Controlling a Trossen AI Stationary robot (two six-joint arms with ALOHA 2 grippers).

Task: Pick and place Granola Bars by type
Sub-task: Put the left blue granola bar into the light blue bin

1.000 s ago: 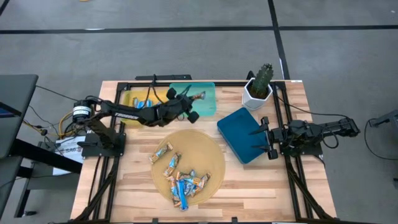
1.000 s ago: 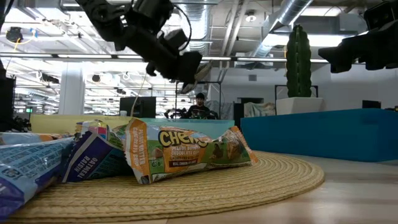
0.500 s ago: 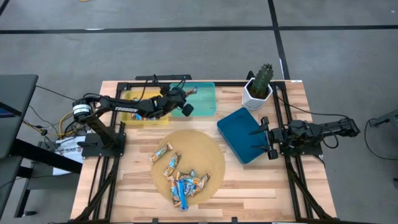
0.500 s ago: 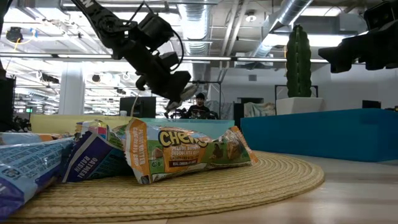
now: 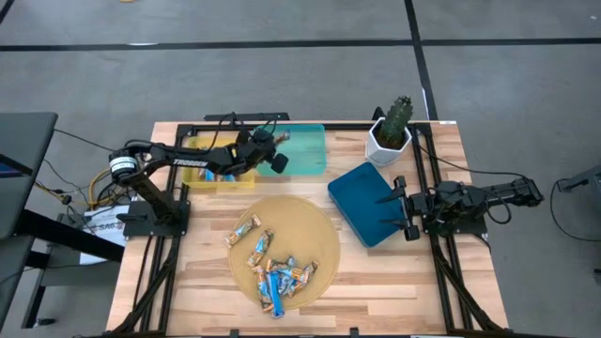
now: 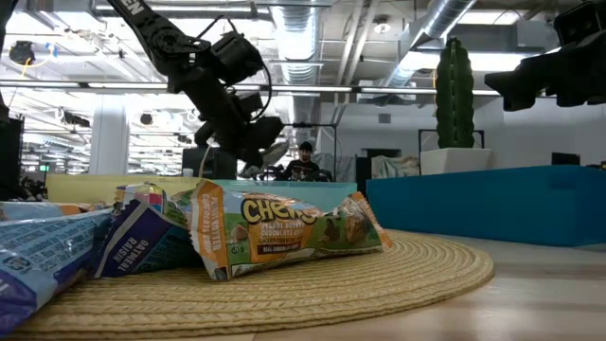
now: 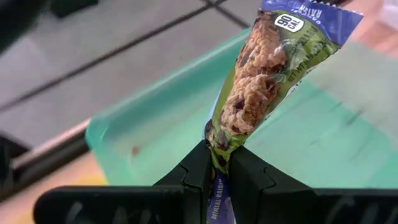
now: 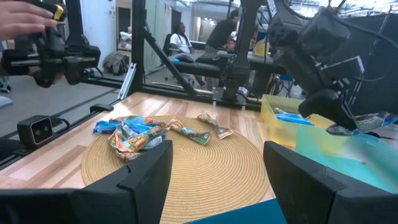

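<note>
Left tool (image 7: pixel 217 180) – clamped on a bar (image 7: pixel 258 93) above the teal tray (image 7: pixel 329 118). Right tool (image 5: pixel 402 208) – part open over the blue tray (image 5: pixel 362 192).

Green-and-purple granola bar (image 7: pixel 258 93) – above the teal tray (image 7: pixel 155 124), beside the yellow tray (image 5: pixel 200 145).

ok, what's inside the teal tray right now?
The teal tray shows bare floor; the left hand holds a granola bar above it. The bar hides part of the floor.
</note>
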